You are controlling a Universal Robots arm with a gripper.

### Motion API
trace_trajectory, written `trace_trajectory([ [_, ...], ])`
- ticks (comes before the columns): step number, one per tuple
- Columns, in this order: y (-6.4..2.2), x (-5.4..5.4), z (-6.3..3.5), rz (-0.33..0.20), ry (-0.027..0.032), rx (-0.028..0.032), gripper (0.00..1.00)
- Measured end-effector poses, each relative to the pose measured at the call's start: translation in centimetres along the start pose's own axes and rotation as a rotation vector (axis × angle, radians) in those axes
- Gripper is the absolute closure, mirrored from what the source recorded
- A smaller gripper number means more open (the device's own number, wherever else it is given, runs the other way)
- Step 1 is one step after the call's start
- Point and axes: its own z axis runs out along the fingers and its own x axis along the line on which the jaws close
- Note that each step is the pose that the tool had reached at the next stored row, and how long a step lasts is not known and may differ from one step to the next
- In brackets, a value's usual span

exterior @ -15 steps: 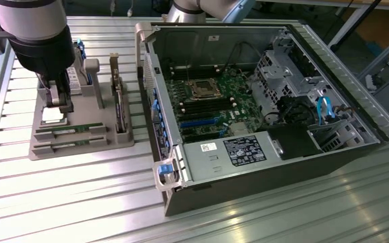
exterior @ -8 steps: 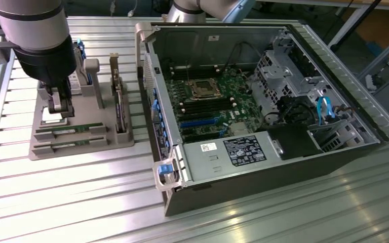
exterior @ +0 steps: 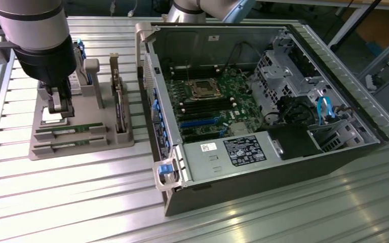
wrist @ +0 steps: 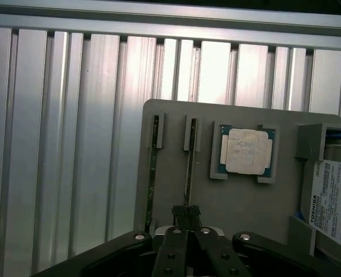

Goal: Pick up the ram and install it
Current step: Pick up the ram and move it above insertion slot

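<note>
Ram (wrist: 188,167): stands on edge in a slot of the grey holder (wrist: 176,109), just beside the square silver processor chip (wrist: 246,151). Sits at the lower left of the exterior view, at the holder's near end. Not yet lifted clear of the slot.

Gripper (wrist: 186,211): fingers together, above the ram, not yet holding it. Points straight down over the holder in the exterior view.

Second ram stick (wrist: 153,173): parallel in the neighbouring slot, apart from the gripper.

Toshiba hard drive (wrist: 333,202): in the holder, on the far side of the processor chip from the ram.

Expansion card (exterior: 119,109): on edge along the holder's side nearest the case.

Open computer case (exterior: 248,200): centre and right of the exterior view, motherboard (exterior: 208,101) exposed, resting on the slatted aluminium table (exterior: 79,202).
</note>
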Motion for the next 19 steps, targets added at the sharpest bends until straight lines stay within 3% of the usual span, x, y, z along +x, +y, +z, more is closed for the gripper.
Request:
trace_trajectory([
  [1,0.0,0.0,0.0,0.0,0.0,0.0,0.89],
  [5,0.0,0.0,0.0,0.0,0.0,0.0,0.7],
  [19,0.41,2.6,0.08,0.0,-0.0007,0.0,0.7],
])
